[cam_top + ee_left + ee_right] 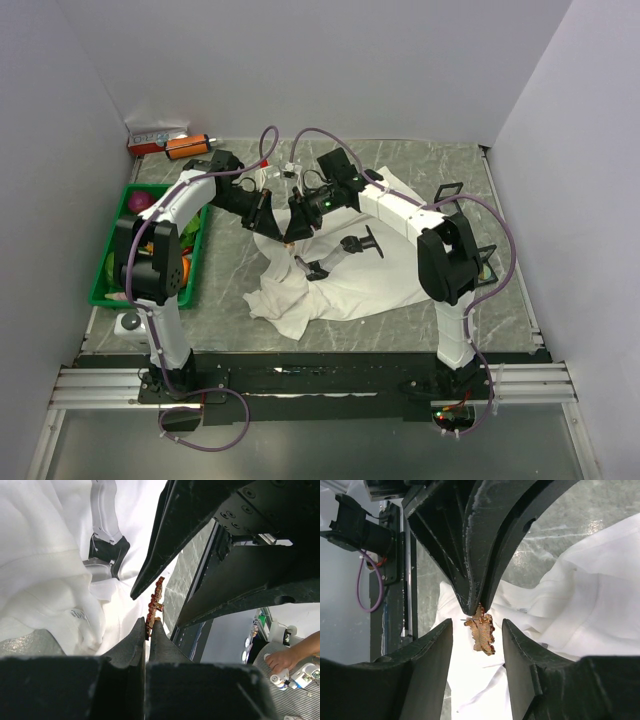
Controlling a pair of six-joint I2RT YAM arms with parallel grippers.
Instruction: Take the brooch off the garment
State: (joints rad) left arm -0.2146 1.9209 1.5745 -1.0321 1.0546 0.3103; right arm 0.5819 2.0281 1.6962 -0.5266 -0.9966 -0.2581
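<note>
Crate, green plastic, rectangular (98, 285): stands along the left edge of the grey marbled table (420, 160). Contents, partly hidden by the left arm: one dark red round item (140, 202) at the far end, some green produce (190, 232) on the right side, and one round orange fruit (186, 268) towards the near end. The rest cannot be made out.

Far left corner of the table: white-and-red carton (155, 134), with an orange-and-black cylinder (190, 146) lying just beside it on the right.

Centre of the table: crumpled white cloth garment (360, 280), spread towards the right edge. Both arms reach in over its far left part and their tips meet there.

Left gripper (148, 625): jaws fully closed, pinching one end of the tiny orange-gold ridged metal brooch (482, 632). In the left wrist view the brooch sticks out beyond the fingertips. A thin pin juts out sideways near the pinched end.

Right gripper (477, 625): jaws partly open, one finger on each side of the brooch's free end. A gap shows on both sides, so it has hold of nothing.

Brooch location: between the two grippers, over the garment's white folds. Whether it is pinned into the cloth or clear of it cannot be told.
</note>
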